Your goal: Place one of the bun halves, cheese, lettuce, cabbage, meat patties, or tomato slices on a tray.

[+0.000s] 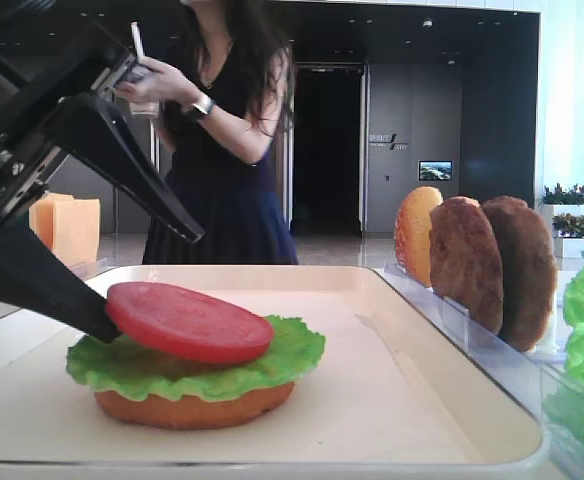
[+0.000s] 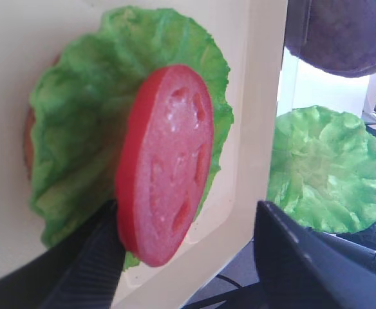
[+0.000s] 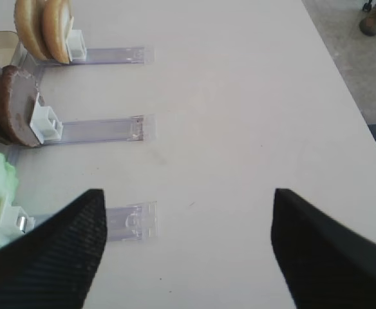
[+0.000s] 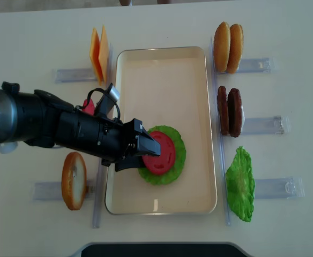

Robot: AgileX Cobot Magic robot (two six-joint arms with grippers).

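Observation:
A red tomato slice point(image 1: 188, 322) lies tilted on a green lettuce point(image 1: 272, 355) leaf over a flat bun half point(image 1: 182, 408) in the cream tray point(image 1: 392, 400). My left gripper point(image 1: 152, 280) is open around the slice. Its lower finger point(image 1: 62, 290) touches the slice's left edge and the upper finger stands well clear. In the left wrist view the tomato slice point(image 2: 169, 167) leans against one finger point(image 2: 85, 270) while the other is far off. From above, the left gripper point(image 4: 146, 152) reaches over the tray point(image 4: 162, 61). My right gripper point(image 3: 188, 251) hangs open above bare table.
Around the tray, clear holders carry cheese slices point(image 4: 98, 53), two bun halves point(image 4: 228, 40), two meat patties point(image 4: 230, 111), a second lettuce leaf point(image 4: 240, 183) and a bun half point(image 4: 73, 180). A person point(image 1: 222, 130) stands behind the table.

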